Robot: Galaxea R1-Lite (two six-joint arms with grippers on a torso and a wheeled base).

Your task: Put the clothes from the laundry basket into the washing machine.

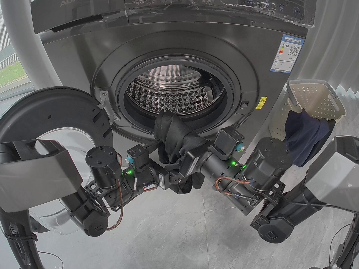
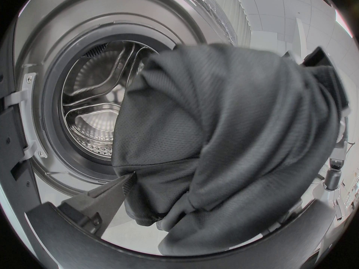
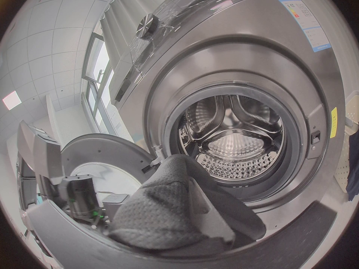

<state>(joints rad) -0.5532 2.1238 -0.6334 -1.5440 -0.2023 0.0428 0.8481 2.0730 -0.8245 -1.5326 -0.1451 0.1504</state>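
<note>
A black garment [image 1: 172, 135] drapes over the left gripper [image 1: 172, 179] and right gripper [image 1: 180, 157] before the washing machine's [image 1: 209, 42] open drum, above grey floor tiles [image 1: 179, 236]. The right gripper holds the cloth; the left gripper is open. Navy clothes [image 1: 304, 135] hang from the laundry basket [image 1: 318, 98].

Black garment [image 1: 172, 133], navy cloth [image 1: 304, 135], cream laundry basket [image 1: 318, 98], grey washing machine [image 1: 149, 45]

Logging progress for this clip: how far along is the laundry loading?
Done: the door is open; the drum looks empty, so nothing is loaded. In hand: a black garment draped over the left gripper and right gripper at the drum's mouth. Remaining: push it in, then fetch the navy garment hanging on the laundry basket.
</note>
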